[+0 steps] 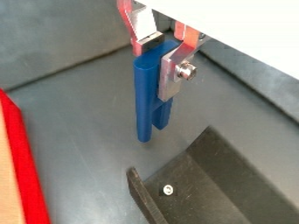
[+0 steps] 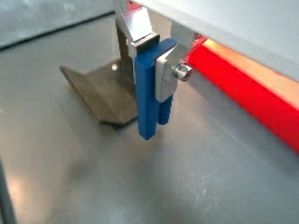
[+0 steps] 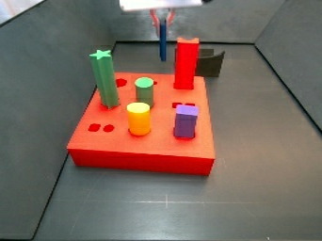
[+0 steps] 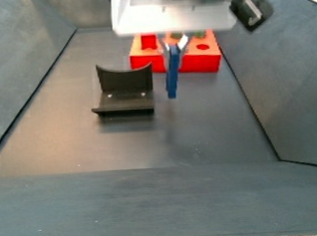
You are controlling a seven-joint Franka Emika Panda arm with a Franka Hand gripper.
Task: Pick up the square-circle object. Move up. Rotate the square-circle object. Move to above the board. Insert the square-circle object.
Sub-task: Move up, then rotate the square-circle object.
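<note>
Looks like the pick-up step done and the move up underway. Gripper (image 2: 156,54) clamped on the top end of the square-circle object (image 2: 152,96), silver plates pressing both sides, dark-blue peg hanging straight down below the fingers (image 1: 177,68). Lower tip seemingly clear of the grey floor in both wrist views, though hard to say by how much. Fixture (image 4: 122,90) sitting just beside the hanging peg, apart from it. Board (image 3: 151,151) off to one side of the gripper, well apart, still crowded with other pegs. Next up, probably: more height, then rotating the peg before carrying it over above the board. Worth watching clearance from the fixture during the turn.
</note>
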